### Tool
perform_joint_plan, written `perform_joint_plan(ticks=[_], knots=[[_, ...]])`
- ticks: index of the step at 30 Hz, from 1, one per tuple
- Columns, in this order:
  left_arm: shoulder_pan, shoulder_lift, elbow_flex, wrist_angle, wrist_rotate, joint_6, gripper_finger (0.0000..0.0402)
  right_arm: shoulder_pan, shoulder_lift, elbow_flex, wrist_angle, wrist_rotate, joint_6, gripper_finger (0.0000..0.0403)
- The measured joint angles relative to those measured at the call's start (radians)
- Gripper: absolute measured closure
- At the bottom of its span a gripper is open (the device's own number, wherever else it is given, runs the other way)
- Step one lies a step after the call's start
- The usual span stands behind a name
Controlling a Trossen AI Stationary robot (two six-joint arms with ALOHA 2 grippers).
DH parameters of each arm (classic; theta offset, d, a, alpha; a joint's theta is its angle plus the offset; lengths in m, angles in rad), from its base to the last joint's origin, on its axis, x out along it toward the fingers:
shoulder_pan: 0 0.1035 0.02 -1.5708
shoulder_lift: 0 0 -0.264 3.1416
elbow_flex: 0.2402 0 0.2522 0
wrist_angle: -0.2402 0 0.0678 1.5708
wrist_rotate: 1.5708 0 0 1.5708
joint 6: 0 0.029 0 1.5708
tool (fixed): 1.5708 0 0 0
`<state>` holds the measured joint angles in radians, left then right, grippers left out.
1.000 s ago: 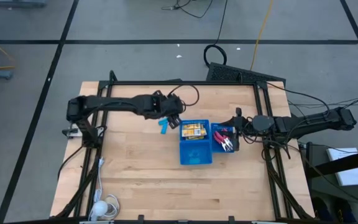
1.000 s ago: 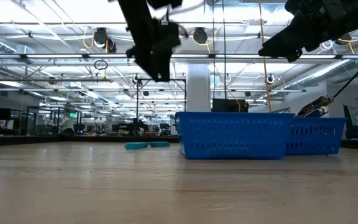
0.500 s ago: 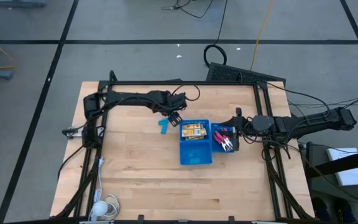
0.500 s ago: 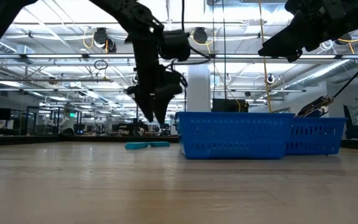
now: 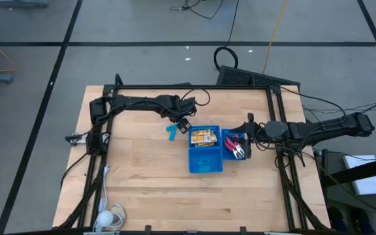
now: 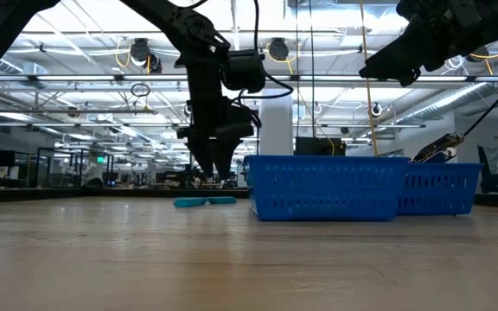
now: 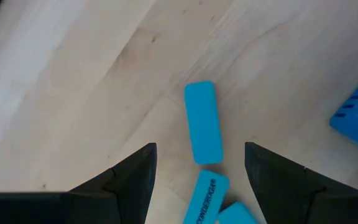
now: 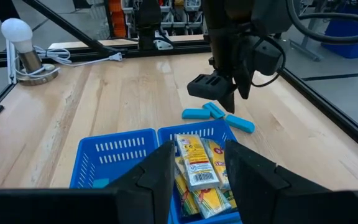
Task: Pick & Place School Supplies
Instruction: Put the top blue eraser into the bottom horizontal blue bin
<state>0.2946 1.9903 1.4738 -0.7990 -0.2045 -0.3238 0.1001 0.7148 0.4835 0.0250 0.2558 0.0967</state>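
Above the middle of the bench (image 5: 142,176), slightly to the far side: left end effector (image 5: 183,124), fingers (image 7: 132,180) spread apart, holding nothing, hanging just over the light-blue pieces (image 5: 171,132).

Light-blue pieces: three flat oblong bars lying on the bench just left of the blue tray (image 5: 205,163). In the left wrist view one bar (image 7: 202,122) lies alone between the fingers, with two more touching each other just beside its end.

Blue tray: perforated plastic walls, compartmented. Far compartment holds the yellow-orange packets (image 5: 202,138), stacked loosely; in the right wrist view they lean against the tray wall.

Smaller blue basket (image 5: 228,151): touching the tray's right side, holding the red-handled tools (image 5: 238,146).

Right end effector (image 5: 246,138): at the right edge of the smaller basket, raised above it in the low view, fingers (image 8: 253,171) partly apart with nothing seen between them.

Near left corner of the bench: white lamp (image 5: 109,219) with cord.
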Motion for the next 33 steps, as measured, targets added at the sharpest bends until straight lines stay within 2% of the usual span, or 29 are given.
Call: perform_joint_plan(ticks=[4,11,15,24,33], knots=[[0.013,0.012,-0.014,0.041,0.052,0.001,0.0158,0.000,0.000,0.000,0.000,0.000,0.000,0.0271],[0.039,0.035,-0.067,0.064,0.059,-0.003,0.0158,0.000,0.000,0.000,0.001,0.000,0.000,0.0271],[0.048,0.034,-0.102,0.107,0.101,-0.004,0.0158,0.000,0.000,0.000,0.000,0.000,0.000,0.0271],[0.048,0.029,-0.152,0.204,0.117,0.012,0.0158,0.000,0.000,0.000,0.000,0.000,-0.003,0.0271],[0.047,0.028,-0.158,0.200,0.132,0.032,0.0158,0.000,0.000,0.000,0.000,0.000,-0.003,0.0271]])
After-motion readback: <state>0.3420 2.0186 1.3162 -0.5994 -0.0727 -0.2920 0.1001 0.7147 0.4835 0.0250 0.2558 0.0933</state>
